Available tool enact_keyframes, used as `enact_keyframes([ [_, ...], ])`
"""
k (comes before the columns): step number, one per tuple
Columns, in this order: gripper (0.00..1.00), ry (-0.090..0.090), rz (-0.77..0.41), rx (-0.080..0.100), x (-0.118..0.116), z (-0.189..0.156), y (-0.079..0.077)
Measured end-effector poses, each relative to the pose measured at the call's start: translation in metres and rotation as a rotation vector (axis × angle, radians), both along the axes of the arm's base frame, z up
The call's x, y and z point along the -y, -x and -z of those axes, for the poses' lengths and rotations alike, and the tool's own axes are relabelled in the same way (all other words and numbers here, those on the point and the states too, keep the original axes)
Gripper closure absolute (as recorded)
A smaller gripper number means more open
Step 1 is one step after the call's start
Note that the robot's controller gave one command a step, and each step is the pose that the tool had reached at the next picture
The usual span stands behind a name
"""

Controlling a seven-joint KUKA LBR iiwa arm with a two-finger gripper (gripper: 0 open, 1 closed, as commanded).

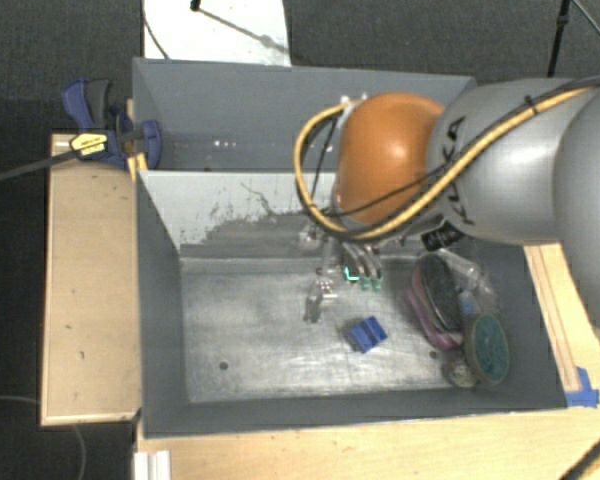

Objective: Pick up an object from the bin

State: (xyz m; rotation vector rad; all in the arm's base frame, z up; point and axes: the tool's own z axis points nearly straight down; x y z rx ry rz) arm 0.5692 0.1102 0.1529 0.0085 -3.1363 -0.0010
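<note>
My gripper (pixel 321 298) hangs over the middle of the bin floor, below the orange cover, its metal fingers pointing down with nothing visible between them. A small blue block (pixel 366 334) lies on the floor just right of and in front of the fingertips, apart from them. A small green thing (pixel 364 280) shows close behind the gripper, partly hidden by it.
At the bin's right side lie a round dark disc with a purple rim (pixel 435 298) and a teal round lid (pixel 488 348), leaning together near the right wall. The arm and its orange cover overhang the bin's back right.
</note>
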Motion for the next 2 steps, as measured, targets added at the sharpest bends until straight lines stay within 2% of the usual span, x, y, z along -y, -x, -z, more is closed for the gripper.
enact_keyframes([
  [1, 0.00, 0.002, -0.303, 0.004, 0.066, 0.043, -0.005],
  [2, 0.00, -0.001, -0.703, 0.011, 0.104, 0.051, 0.024],
])
